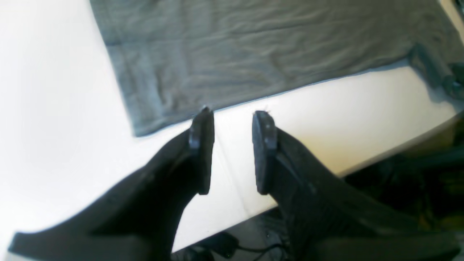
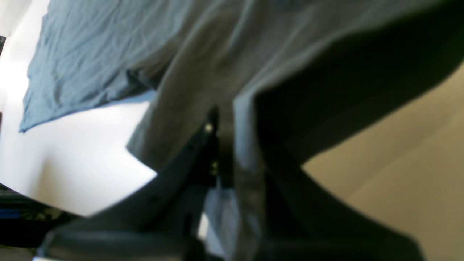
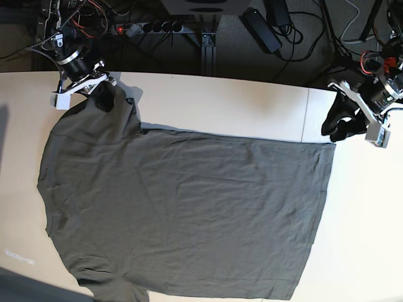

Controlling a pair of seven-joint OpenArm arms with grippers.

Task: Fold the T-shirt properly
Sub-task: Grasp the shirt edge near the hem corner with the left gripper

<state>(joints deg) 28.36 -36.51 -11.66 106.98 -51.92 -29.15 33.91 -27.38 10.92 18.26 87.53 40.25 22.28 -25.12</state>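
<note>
My right gripper (image 2: 224, 145) is clamped on a sleeve of the dark olive-grey cotton T-shirt (image 3: 189, 214); my left gripper (image 1: 232, 119) hangs part open near its hem corner, well above the white table (image 3: 252, 113).

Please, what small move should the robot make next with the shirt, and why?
Probably the left gripper should ease down and close on the hem corner of the T-shirt. Its jaws hang part open in the air near that edge, while the right gripper is already shut on the sleeve, so only this corner is not yet held.
</note>
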